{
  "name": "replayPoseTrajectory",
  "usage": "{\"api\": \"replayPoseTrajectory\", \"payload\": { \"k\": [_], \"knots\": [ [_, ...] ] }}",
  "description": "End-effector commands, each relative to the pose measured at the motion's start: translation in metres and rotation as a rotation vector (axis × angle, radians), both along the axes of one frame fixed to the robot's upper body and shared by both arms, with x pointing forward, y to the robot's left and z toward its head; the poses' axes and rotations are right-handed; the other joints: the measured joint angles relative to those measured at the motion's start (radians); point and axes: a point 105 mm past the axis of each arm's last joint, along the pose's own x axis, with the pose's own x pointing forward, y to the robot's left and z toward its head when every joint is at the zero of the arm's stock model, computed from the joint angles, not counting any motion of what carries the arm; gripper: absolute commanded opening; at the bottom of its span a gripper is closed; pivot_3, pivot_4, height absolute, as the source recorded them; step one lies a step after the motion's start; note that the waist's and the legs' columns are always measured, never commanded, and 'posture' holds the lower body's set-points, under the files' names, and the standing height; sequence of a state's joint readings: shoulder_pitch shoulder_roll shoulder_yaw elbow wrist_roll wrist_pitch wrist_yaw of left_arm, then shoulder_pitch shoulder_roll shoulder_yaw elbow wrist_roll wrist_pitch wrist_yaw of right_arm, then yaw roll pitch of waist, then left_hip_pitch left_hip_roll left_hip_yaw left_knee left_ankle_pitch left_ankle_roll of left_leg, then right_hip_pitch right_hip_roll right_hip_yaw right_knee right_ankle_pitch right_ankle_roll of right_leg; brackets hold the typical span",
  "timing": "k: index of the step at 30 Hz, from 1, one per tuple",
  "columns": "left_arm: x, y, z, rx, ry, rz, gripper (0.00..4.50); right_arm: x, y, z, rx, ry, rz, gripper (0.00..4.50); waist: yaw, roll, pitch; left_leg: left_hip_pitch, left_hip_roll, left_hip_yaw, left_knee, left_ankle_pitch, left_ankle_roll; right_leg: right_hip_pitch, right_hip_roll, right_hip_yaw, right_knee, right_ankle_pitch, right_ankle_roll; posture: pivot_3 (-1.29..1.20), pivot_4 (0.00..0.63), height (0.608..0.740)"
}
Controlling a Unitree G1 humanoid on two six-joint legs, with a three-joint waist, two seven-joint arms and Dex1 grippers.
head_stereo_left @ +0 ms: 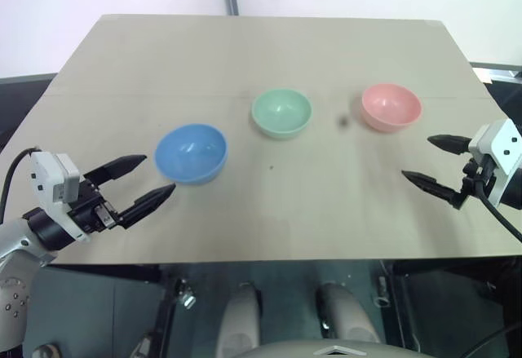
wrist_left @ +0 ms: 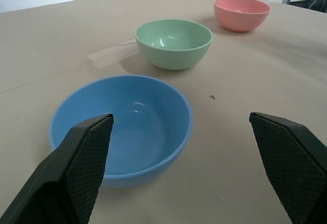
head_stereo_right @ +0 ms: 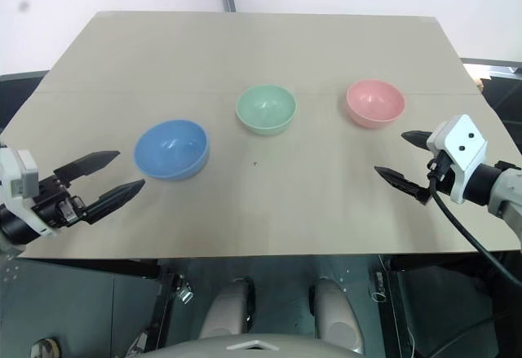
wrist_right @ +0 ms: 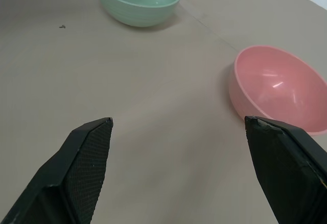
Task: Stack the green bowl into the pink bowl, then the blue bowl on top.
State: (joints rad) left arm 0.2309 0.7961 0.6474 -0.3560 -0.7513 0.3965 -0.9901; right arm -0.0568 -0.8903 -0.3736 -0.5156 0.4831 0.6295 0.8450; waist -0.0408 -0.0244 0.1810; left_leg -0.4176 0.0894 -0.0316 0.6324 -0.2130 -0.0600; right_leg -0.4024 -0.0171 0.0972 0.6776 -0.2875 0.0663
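Tan table [head_stereo_left: 269, 219]; blue bowl [head_stereo_left: 191, 153] just beyond spread left gripper [head_stereo_left: 151, 180]; right gripper [head_stereo_left: 431, 161] gapes near pink bowl [head_stereo_left: 391, 107].

glossy smooth plastic: blue bowl [wrist_left: 122, 127], green bowl [wrist_left: 173, 43], pink bowl [wrist_left: 241, 13]; matt table [head_stereo_left: 269, 56].

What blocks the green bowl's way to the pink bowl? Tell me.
Nothing visible. The green bowl and pink bowl sit apart on bare table; the blue bowl lies on the green bowl's other side.
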Motion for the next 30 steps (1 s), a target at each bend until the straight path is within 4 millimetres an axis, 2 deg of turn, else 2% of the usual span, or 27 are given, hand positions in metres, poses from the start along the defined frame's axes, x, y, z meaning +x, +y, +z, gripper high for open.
{"api": "replayPoseTrajectory", "payload": {
  "k": [1, 6, 9, 13, 17, 20, 24, 25, 26, 27, 30],
  "knots": [
    [0.000, 0.000, 0.012, 0.005, -0.021, -0.013, 4.50, -0.002, 0.004, 0.018, -0.010, -0.066, 0.003, 4.48, 0.000, 0.000, 0.000, 0.000, 0.000, 0.000, 0.000, 0.000, 0.000, 0.000, 0.000, 0.000, 0.000, 0.000, 0.000, 0.00, 0.150, 0.740],
    [0.005, -0.011, 0.018, -0.017, -0.016, -0.052, 4.50, 0.005, 0.014, 0.020, -0.003, -0.082, 0.018, 4.48, 0.000, 0.000, 0.000, 0.001, 0.000, 0.000, 0.001, 0.000, 0.000, 0.000, 0.000, 0.000, 0.001, -0.002, 0.003, 0.00, 0.150, 0.740],
    [0.008, -0.024, 0.021, -0.022, -0.027, -0.088, 4.50, 0.018, 0.018, 0.016, -0.031, -0.092, -0.005, 4.48, -0.001, 0.000, 0.000, 0.001, 0.000, 0.000, 0.001, 0.000, 0.000, 0.000, 0.000, 0.000, 0.001, -0.002, 0.003, 0.00, 0.150, 0.740],
    [0.012, -0.054, 0.026, -0.039, -0.049, -0.183, 4.50, 0.052, 0.030, 0.008, -0.090, -0.104, 0.002, 4.48, -0.003, 0.000, 0.000, 0.000, 0.000, 0.000, 0.001, 0.000, 0.000, 0.000, 0.000, 0.001, 0.001, 0.001, 0.000, 0.00, 0.150, 0.740],
    [0.011, -0.081, 0.033, -0.046, -0.069, -0.289, 4.50, 0.098, 0.032, 0.000, -0.142, -0.101, -0.015, 4.48, -0.005, 0.000, 0.001, 0.001, 0.000, 0.000, 0.001, 0.000, 0.000, 0.000, 0.000, 0.001, 0.001, 0.003, 0.002, 0.00, 0.150, 0.740],
    [0.008, -0.092, 0.035, -0.025, -0.069, -0.340, 4.50, 0.123, 0.030, -0.010, -0.211, -0.067, -0.013, 4.48, -0.003, 0.001, 0.001, 0.000, 0.000, 0.001, 0.001, 0.000, 0.000, 0.000, 0.001, 0.001, 0.001, 0.003, 0.003, 0.00, 0.150, 0.740],
    [0.003, -0.097, 0.034, 0.030, -0.074, -0.373, 4.50, 0.145, 0.021, -0.026, -0.298, 0.011, -0.027, 4.48, -0.001, 0.002, 0.002, -0.001, 0.000, 0.000, -0.002, 0.000, 0.000, -0.001, 0.000, 0.001, 0.000, 0.003, 0.002, 0.00, 0.150, 0.740],
    [0.002, -0.097, 0.034, 0.030, -0.074, -0.373, 4.50, 0.149, 0.018, -0.029, -0.318, 0.023, -0.035, 4.09, -0.002, 0.002, 0.002, -0.001, 0.000, 0.001, -0.003, 0.000, 0.000, -0.002, 0.000, 0.001, -0.001, 0.003, 0.002, 0.00, 0.150, 0.740],
    [0.001, -0.097, 0.034, 0.026, -0.073, -0.370, 4.50, 0.152, 0.017, -0.030, -0.326, 0.036, -0.033, 3.95, -0.002, 0.002, 0.002, -0.001, 0.000, 0.001, -0.003, 0.000, 0.000, -0.002, 0.000, 0.001, -0.001, 0.003, 0.002, 0.00, 0.150, 0.740],
    [0.000, -0.097, 0.034, 0.025, -0.072, -0.368, 4.50, 0.154, 0.018, -0.031, -0.323, 0.050, -0.033, 3.61, -0.001, 0.003, 0.002, -0.001, 0.000, 0.001, -0.003, 0.000, 0.000, -0.002, 0.000, 0.001, -0.001, 0.003, 0.002, 0.00, 0.150, 0.740],
    [-0.003, -0.097, 0.032, 0.023, -0.070, -0.361, 4.50, 0.160, 0.020, -0.030, -0.330, 0.061, -0.026, 2.26, -0.003, 0.004, 0.003, -0.001, 0.000, 0.001, -0.003, 0.000, 0.000, -0.002, 0.000, 0.001, 0.000, 0.003, 0.002, 0.00, 0.150, 0.740]
  ]
}}
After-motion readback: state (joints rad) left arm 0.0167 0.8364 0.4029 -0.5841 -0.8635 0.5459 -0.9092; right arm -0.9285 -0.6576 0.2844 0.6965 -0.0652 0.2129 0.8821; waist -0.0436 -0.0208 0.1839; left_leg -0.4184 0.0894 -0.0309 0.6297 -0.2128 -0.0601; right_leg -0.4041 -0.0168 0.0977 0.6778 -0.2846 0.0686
